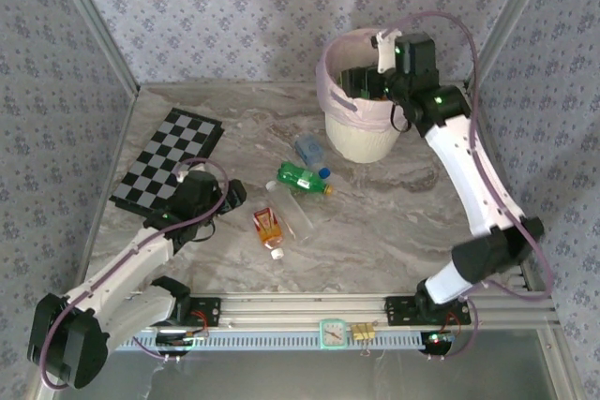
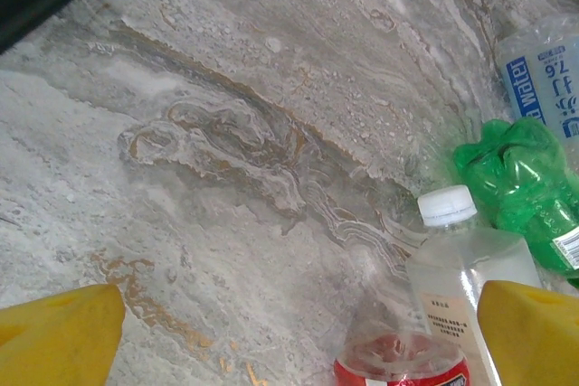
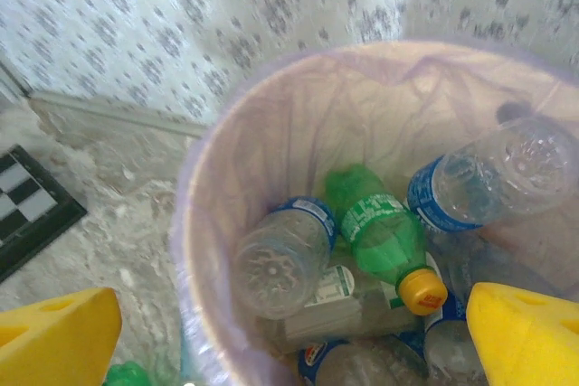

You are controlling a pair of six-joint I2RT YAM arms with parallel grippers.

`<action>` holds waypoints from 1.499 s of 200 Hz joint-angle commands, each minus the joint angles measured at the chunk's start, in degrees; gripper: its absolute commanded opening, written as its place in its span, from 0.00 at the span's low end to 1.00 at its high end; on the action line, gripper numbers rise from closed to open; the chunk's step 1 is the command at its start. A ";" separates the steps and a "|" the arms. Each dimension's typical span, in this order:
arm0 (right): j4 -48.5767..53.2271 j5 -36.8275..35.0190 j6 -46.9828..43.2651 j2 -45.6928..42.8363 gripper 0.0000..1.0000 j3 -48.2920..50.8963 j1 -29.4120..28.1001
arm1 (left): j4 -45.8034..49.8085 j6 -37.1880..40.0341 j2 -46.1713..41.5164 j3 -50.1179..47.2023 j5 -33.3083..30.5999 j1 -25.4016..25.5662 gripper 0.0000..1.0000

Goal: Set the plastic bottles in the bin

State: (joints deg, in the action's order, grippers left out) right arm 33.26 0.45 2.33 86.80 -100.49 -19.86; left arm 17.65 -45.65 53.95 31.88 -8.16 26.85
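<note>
Marble-look table [image 1: 403, 203]. Bin [image 1: 361, 142] stands at its far side, right of centre: white, with a pink bag liner folded over the rim. Checkered board [image 1: 169, 161] lies flat at far left, well apart from the bin. Right arm [image 1: 469, 175] reaches up over the bin. Left arm [image 1: 131, 264] lies low, pointing toward table centre.

In the bin, per the right wrist view: yellow-cap green bottle [image 3: 380, 232] on top of the pile, blue-label clear bottle [image 3: 488, 178] against the right wall, base-up clear bottle [image 3: 276, 264] at left. More sit underneath, count unclear.

Four bottles lie on the table in a loose cluster between board and bin:
- water bottle [image 1: 308, 149], nearest the bin
- orange-cap green bottle [image 1: 302, 178], just beside it
- white-cap clear bottle [image 1: 291, 211]
- orange-red bottle [image 1: 267, 225], nearest the arm bases

Right gripper [image 3: 289, 341] hangs above the bin mouth, yellow fingers [image 3: 54, 341] spread wide, nothing between them. Left gripper [image 2: 298, 341] sits low over the table just left of the orange-red and white-cap bottles, fingers spread wide, gripping nothing.
</note>
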 commanded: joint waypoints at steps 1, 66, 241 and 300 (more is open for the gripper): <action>-6.30 -0.85 1.87 -6.01 1.00 8.35 -1.18 | 0.35 -0.37 0.51 3.06 1.35 1.27 1.00; -20.00 -2.10 9.19 -21.33 1.00 37.47 -6.58 | 5.49 -6.22 3.06 2.81 0.47 15.82 1.00; -32.02 -7.09 14.02 -25.55 1.00 57.22 -17.83 | 2.47 -12.93 26.59 8.19 -6.84 27.05 0.92; -34.38 -6.11 13.41 -25.63 1.00 58.64 -18.55 | -0.26 -14.93 28.32 7.64 -8.53 26.60 0.74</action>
State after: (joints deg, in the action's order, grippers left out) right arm 0.99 -6.24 16.64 61.17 -42.59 -37.78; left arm 18.70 -59.35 81.91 39.44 -14.28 53.65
